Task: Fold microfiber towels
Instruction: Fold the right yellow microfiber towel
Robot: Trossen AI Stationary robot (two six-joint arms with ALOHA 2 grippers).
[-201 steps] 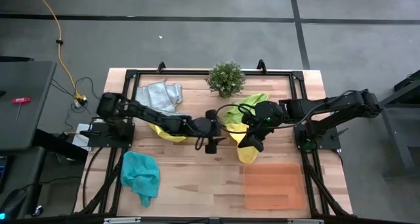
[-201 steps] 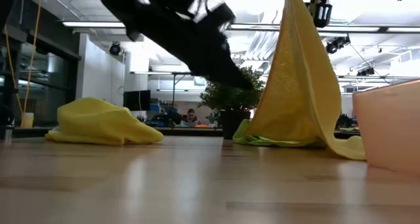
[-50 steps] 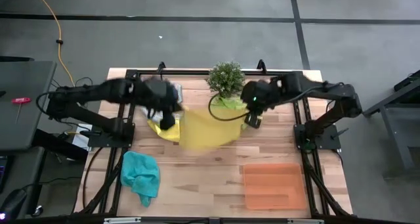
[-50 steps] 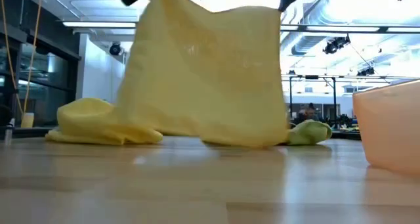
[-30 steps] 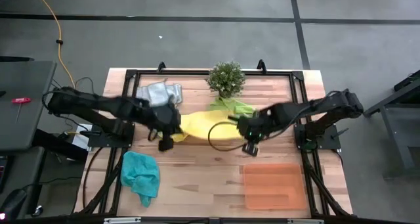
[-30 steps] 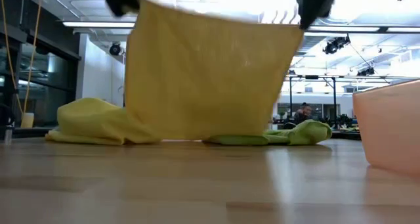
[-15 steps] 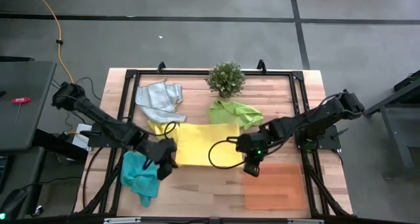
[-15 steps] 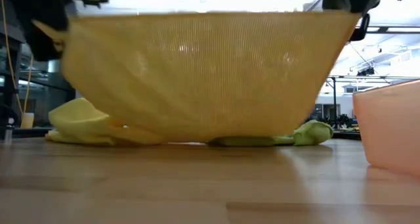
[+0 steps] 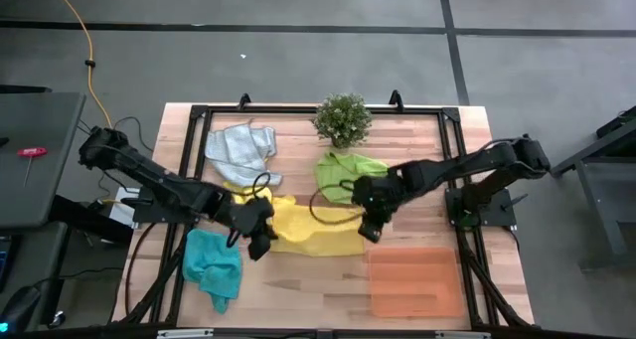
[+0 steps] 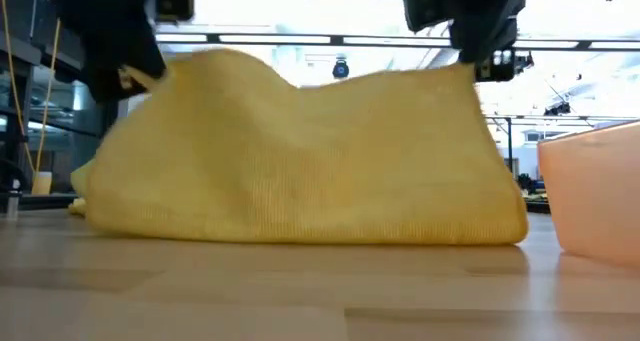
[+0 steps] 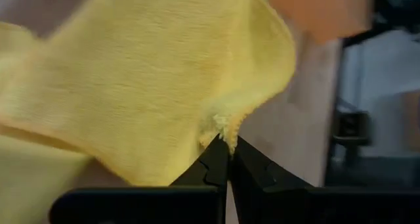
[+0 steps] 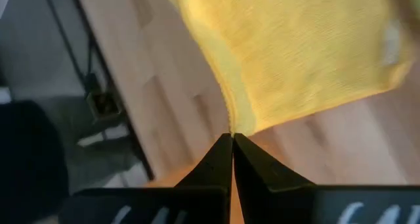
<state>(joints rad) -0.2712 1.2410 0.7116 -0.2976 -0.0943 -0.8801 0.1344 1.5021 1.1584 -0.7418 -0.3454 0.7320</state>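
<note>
A yellow microfiber towel hangs between my two grippers, and its lower fold rests on the table. My left gripper is shut on its left corner and my right gripper on its right corner. A second yellow towel lies crumpled just behind it. A lime green towel, a light grey towel and a teal towel lie bunched on the table. My left gripper pinches the towel's left corner between its two fingertips, slanting down from the table's left. The corner is raised off the table and the cloth sags away from it. My right gripper pinches the towel's right corner between its two fingertips, slanting down from the table's right. The corner is held up, and the cloth falls from it to the table.
A translucent orange tray lies at the near right, close to my right gripper. A small potted plant stands at the far middle. A black frame runs around the tabletop.
Both grippers sank and drew the hanging towel toward the near edge, laying it out flat. They then carried its near corners back toward the far edge. The towel now bends over a fold that stays on the table.
</note>
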